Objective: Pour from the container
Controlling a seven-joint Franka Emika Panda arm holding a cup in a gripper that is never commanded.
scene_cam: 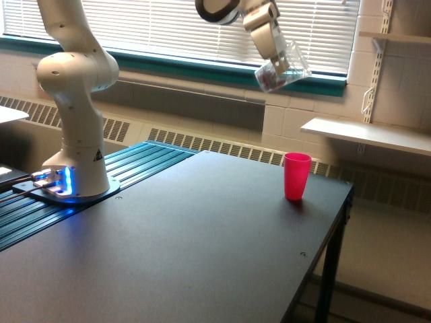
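Observation:
High in the exterior view, the clear plastic cup (283, 68) hangs tilted in the air, with small dark purplish bits showing through its lower wall. My gripper (274, 59) is shut on this cup from its upper left. A bright pink tumbler (297, 175) stands upright on the dark table (188, 249), near its far right corner. The clear cup is well above the tumbler and slightly to the exterior view's left of it.
The arm's white base (74, 121) stands at the exterior view's left on a ribbed teal plate, with blue lights at its foot. A window with blinds runs along the back wall. White shelves (363, 134) hang on the wall at the right. The table's right edge drops to the floor.

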